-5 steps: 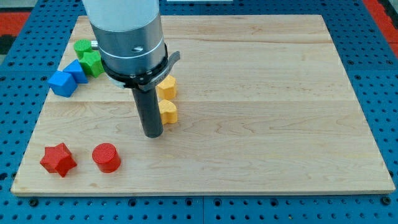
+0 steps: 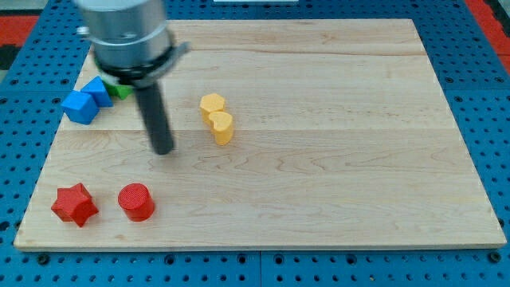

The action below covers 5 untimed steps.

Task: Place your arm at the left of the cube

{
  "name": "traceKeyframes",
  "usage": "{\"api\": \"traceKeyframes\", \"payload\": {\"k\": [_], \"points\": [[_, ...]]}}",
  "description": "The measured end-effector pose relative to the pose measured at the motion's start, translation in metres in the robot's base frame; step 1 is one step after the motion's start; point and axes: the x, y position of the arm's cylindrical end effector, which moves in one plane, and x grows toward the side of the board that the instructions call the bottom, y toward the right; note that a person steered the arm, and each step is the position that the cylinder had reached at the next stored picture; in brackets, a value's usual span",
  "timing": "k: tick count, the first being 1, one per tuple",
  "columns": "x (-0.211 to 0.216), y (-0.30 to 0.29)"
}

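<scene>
My tip (image 2: 162,150) rests on the wooden board (image 2: 335,159), right of the blue cube (image 2: 79,106) (there are no jaws, only a bare rod), so it must round the cube, which sits at the board's far left edge, to reach its left.

Blue cube (image 2: 80,106): upper left of frame, near board's left edge, flat, touching second blue block (image 2: 99,90).
</scene>
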Motion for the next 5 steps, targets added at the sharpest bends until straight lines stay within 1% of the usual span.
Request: {"api": "traceKeyframes", "payload": {"k": [1,2,3,4,5], "points": [[0.004,-0.076],[-0.007,-0.133],[-0.012,-0.145],[-0.057,-0.146],[-0.071,-0.145]]}}
